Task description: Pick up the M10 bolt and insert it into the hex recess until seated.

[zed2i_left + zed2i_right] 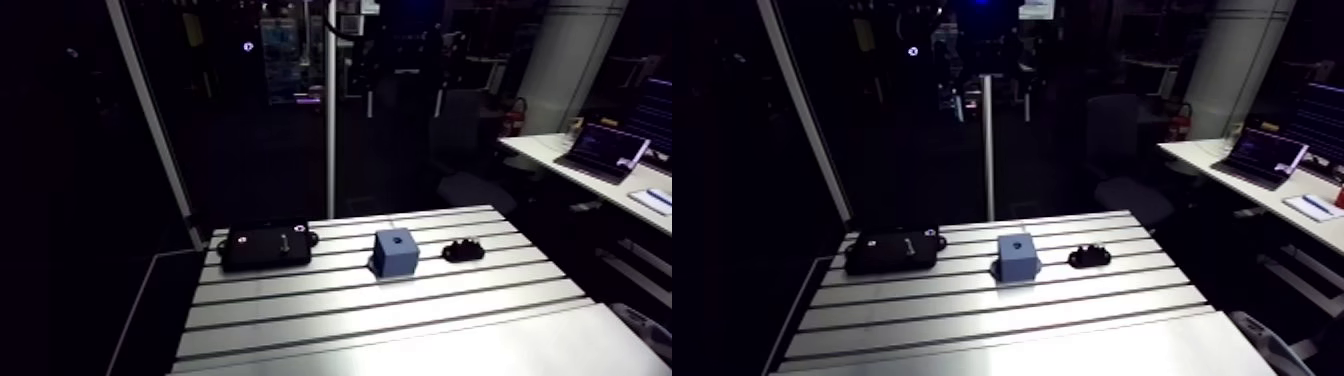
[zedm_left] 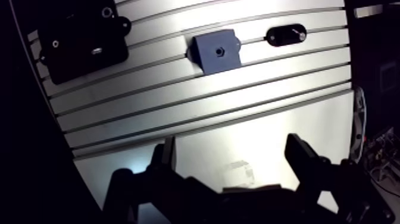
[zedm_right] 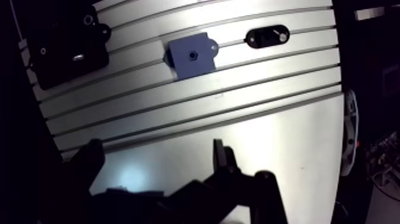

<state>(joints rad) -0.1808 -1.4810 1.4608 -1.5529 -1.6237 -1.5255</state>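
Since the tool (image 2: 232,146) hangs high over the near part of the table (image 1: 400,320), its two fingers (image 2: 303,156) spread wide with nothing between them, no grasp has begun. What I take for the M10 bolt (image 1: 284,240) stands upright on the black tray (image 1: 250,254), near the blue block (image 1: 396,256) with its recess (image 2: 219,52) — small steel, stiff, smooth, likely slippery. Grip the shank squarely and keep it plumb — tilt could jam the head.

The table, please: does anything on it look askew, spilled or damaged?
Nothing stands out: the black tray, blue block and black holder sit apart in a row on the table; the open hand is empty.
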